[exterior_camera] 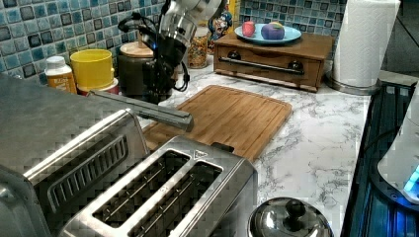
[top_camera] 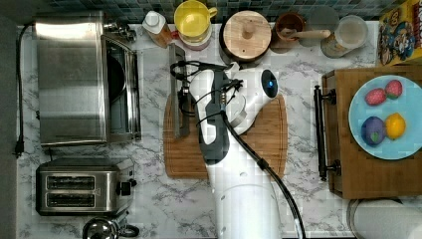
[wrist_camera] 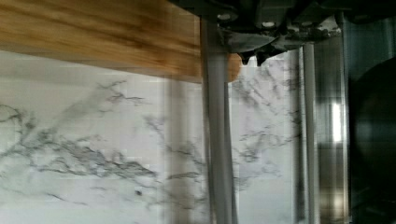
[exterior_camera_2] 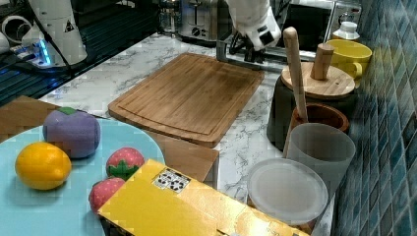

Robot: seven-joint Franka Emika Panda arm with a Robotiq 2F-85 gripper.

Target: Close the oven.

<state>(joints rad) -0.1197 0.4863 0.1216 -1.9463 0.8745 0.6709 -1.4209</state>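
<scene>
Oven door down, my gripper at its handle bar

The oven [top_camera: 72, 79] fills the top view's left side, big and steel, its glass door [top_camera: 149, 89] dropped open and flat toward the wooden cutting board [top_camera: 263, 139] at centre, dark interior showing. Below it in the top view sits the two-slot toaster [top_camera: 74, 189]. The door's metal handle bar [top_camera: 178, 89] lies along the cutting board's edge, and my gripper [top_camera: 183, 94] hangs right at that bar; in the wrist view the bar [wrist_camera: 217, 140] runs straight out from under my fingertips [wrist_camera: 247, 57]. Whether they pinch it or stand apart, I cannot tell.
</scene>
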